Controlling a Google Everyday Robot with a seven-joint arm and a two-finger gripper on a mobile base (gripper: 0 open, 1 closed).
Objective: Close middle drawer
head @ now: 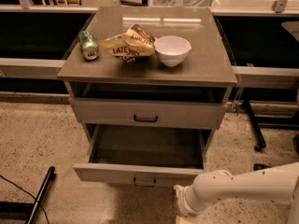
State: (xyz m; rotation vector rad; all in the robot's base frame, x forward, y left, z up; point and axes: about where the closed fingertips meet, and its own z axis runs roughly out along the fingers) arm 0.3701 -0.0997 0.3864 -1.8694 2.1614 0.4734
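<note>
Camera view: the middle drawer (117,173) is seen pulled far out of the grey cabinet (210,64). The gripper (180,216) is placed low, just before the drawer's front right; it is spread wide. A can (88,45), chip bag (127,45) and bowl (172,50) are set on top.

Dim yellow light falls from above. A bright shine sits on the cabinet top (205,55). The middle drawer (112,173) is dark inside. My gripper (182,217) looks pale at the bottom edge, right of middle.
</note>
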